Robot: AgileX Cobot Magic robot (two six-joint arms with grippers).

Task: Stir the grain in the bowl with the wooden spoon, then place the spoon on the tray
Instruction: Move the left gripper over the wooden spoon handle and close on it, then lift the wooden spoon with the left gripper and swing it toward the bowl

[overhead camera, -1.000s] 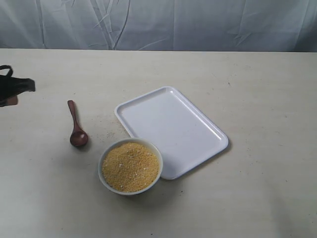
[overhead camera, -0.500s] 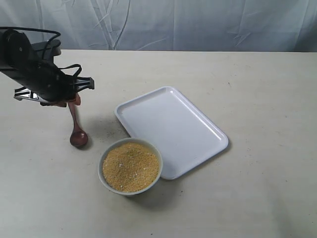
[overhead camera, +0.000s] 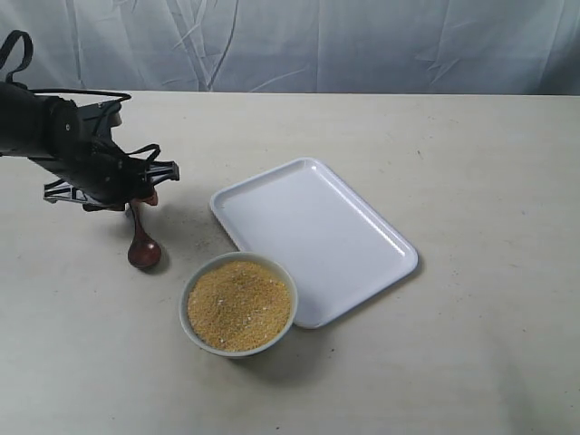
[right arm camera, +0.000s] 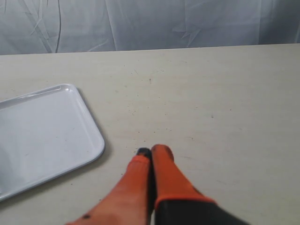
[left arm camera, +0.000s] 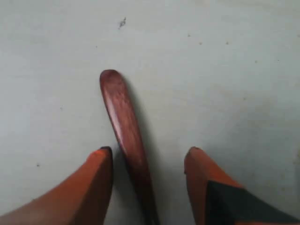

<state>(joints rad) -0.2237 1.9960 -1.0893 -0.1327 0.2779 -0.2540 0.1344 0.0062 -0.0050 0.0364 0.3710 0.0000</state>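
Observation:
The dark reddish-brown wooden spoon (overhead camera: 140, 240) lies flat on the table left of the tray, its oval bowl pointing toward the front. My left gripper (overhead camera: 142, 194) hovers over the spoon's handle end. In the left wrist view the handle (left arm camera: 124, 122) runs between the two orange fingers, nearer one finger (left arm camera: 96, 180), and the left gripper (left arm camera: 149, 152) is open with gaps on both sides. The white bowl (overhead camera: 276, 268) holds a mound of golden grain (overhead camera: 238, 304). The white tray (overhead camera: 313, 236) lies beside it. My right gripper (right arm camera: 151, 151) is shut on nothing, above bare table near the tray's corner (right arm camera: 89, 136).
A pale cloth backdrop (overhead camera: 362, 41) hangs behind the table's far edge. A few stray grains dot the table (overhead camera: 201, 243) between spoon and tray. The right arm does not show in the exterior view.
My left arm came in from the left edge, reached the spoon's handle end, then dropped lower over it. Spoon, bowl and tray have not moved.

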